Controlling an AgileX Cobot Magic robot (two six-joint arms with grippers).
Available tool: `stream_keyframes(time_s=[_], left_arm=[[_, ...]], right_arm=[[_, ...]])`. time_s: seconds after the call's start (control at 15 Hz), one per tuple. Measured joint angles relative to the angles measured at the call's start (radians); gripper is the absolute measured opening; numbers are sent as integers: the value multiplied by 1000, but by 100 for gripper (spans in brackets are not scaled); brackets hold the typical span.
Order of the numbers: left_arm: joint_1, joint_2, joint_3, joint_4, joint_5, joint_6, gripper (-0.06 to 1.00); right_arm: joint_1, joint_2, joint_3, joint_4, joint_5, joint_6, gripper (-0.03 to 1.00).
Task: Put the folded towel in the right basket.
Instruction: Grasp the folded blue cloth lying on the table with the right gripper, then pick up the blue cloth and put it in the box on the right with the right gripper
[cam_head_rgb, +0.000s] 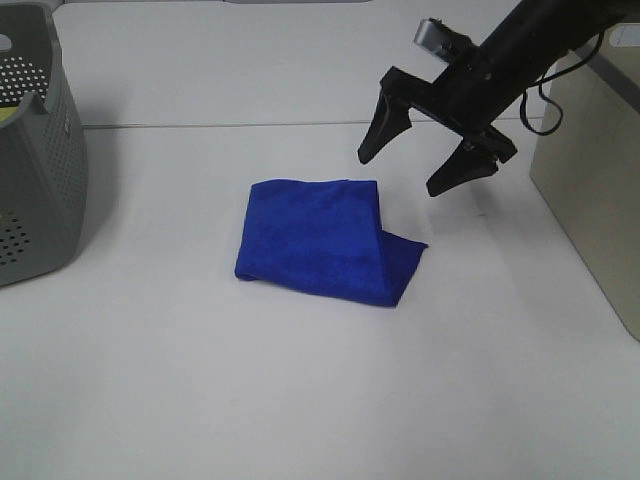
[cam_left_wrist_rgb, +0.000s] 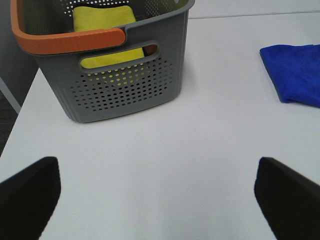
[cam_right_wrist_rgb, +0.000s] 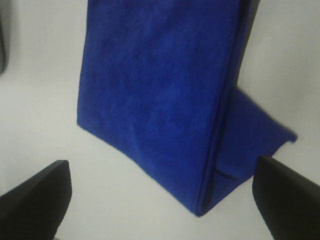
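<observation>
From the high camera, the beige solid-sided rectangular bin (cam_head_rgb: 590, 190) with its dark rim was cut off by the frame edge. Only one corner and wall showed, well to the right of the bright royal-blue folded microfibre towel (cam_head_rgb: 322, 240). The grey perforated plastic basket (cam_head_rgb: 35, 170), far to the towel's left, was cropped as well. The towel lay flat on the white table (cam_head_rgb: 300, 400) between the two containers, with a corner of a lower layer poking out on its right. The black right gripper (cam_head_rgb: 403, 172) hung in the air just behind the towel's right back corner, its two fingers spread wide, holding and touching nothing.

In the left wrist view, only the blurred dark tips of the left gripper (cam_left_wrist_rgb: 157, 205) showed. They were set far apart with bare table between them, and it was empty. Only part of the towel was in frame, well apart from that gripper. The basket stood away from the towel, with an orange handle (cam_left_wrist_rgb: 70, 40) on its rim. A yellow cloth (cam_left_wrist_rgb: 102, 20) inside was partly hidden by the perforated wall.

In the right wrist view, the towel filled most of the frame in soft focus, its far edge cut off. The right gripper's fingers, dark and out of focus, stood wide open on either side of the towel's near corner, clear of the cloth.
</observation>
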Motion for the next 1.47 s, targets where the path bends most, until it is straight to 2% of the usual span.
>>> stream_keyframes(time_s=[0.2, 0.47, 0.73, 0.93, 1.07, 1.13, 1.27, 1.33, 1.47], left_arm=[[0, 0, 0, 0, 0, 0, 98], [0, 0, 0, -1, 0, 0, 98], [0, 0, 0, -2, 0, 0, 98], [0, 0, 0, -3, 0, 0, 98], [0, 0, 0, -3, 0, 0, 98], [0, 0, 0, -3, 0, 0, 98], [0, 0, 0, -3, 0, 0, 98], [0, 0, 0, -3, 0, 0, 98], [0, 0, 0, -3, 0, 0, 98]], right_arm=[[-1, 146, -106, -22, -68, -3, 94], [-1, 252, -169, -77, -77, 1, 93], [2, 289, -184, 1, -89, 1, 91], [57, 319, -197, 66, -104, 1, 87], [127, 332, -199, 91, -156, 11, 73], [161, 341, -199, 87, -196, 22, 57], [201, 354, -199, 84, -249, 32, 16], [213, 354, -199, 76, -256, 32, 10], [213, 353, -202, 75, -249, 35, 10]])
